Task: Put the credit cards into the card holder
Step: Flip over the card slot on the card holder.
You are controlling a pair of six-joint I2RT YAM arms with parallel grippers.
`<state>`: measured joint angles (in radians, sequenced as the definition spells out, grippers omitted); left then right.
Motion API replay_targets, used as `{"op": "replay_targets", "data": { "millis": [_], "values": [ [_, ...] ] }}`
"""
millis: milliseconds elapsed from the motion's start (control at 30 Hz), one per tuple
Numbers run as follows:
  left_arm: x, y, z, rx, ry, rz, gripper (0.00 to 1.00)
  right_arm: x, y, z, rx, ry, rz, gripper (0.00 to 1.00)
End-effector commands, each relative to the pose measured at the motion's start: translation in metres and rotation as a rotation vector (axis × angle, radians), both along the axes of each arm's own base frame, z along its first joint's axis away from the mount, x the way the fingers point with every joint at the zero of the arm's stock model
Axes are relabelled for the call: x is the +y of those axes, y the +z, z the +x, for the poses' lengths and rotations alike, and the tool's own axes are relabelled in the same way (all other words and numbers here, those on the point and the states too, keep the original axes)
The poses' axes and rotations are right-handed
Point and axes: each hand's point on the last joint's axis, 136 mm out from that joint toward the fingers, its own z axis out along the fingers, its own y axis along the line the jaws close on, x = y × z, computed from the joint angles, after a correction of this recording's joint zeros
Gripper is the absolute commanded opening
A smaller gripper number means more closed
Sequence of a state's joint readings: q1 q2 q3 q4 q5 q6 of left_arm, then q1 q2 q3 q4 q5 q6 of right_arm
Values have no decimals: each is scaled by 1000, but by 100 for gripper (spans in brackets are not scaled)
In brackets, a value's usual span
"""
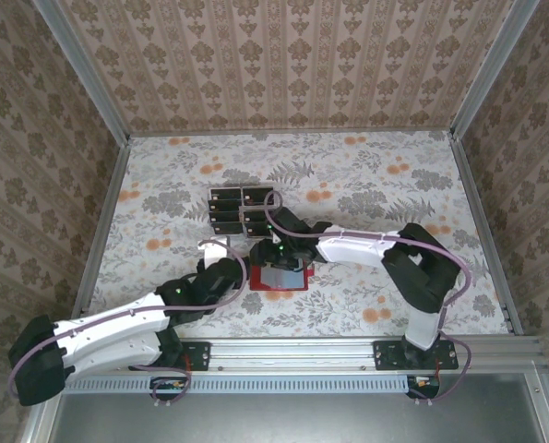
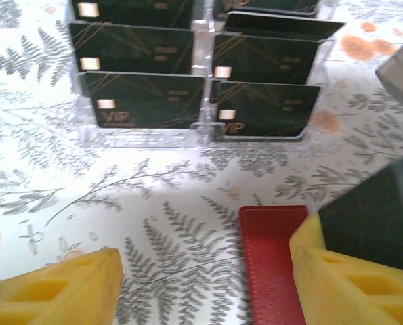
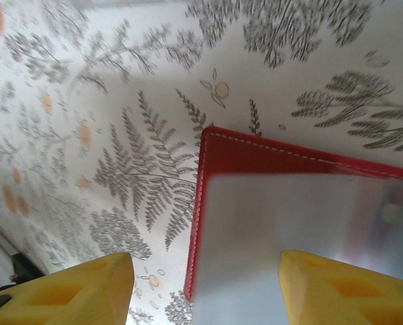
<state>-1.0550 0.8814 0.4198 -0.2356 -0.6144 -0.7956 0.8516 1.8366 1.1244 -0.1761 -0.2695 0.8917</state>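
Credit cards (image 2: 143,101) stand in two columns in a clear rack (image 2: 204,128) on the desk (image 2: 86,196), long edges running left to right, faces tilted toward the arms. Each is black with fine gold lines and a gold chip. The front two read "VIP"; the smaller print is illegible. The card holder (image 3: 255,159) lies open just nearer, grey inside up, its red edge pale-stitched. Left pincer (image 2: 204,271) and right pincer (image 3: 204,284) both gape wide, empty.

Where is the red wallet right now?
In the top view the red wallet lies open mid-table, on the near side of the clear card rack.
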Motion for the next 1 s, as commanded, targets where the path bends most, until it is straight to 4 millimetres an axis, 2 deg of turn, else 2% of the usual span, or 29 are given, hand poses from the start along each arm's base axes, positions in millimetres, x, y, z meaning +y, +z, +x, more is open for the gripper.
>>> {"op": "replay_targets", "data": {
  "millis": [0, 167, 567, 767, 967],
  "values": [
    [12, 4, 1, 22, 53, 4, 69, 6, -9, -3, 29, -2, -39, 61],
    [15, 4, 1, 24, 57, 1, 70, 6, -6, -3, 19, -14, -47, 60],
    [26, 5, 6, 54, 92, -11, 72, -26, 24, 7, -107, -16, -172, 61],
    [39, 29, 33, 77, 131, -67, 80, -57, 54, 41, -178, -49, -195, 61],
    [62, 44, 76, 121, 188, -143, 100, -75, 73, 79, -212, -70, -181, 61]
  ]
}}
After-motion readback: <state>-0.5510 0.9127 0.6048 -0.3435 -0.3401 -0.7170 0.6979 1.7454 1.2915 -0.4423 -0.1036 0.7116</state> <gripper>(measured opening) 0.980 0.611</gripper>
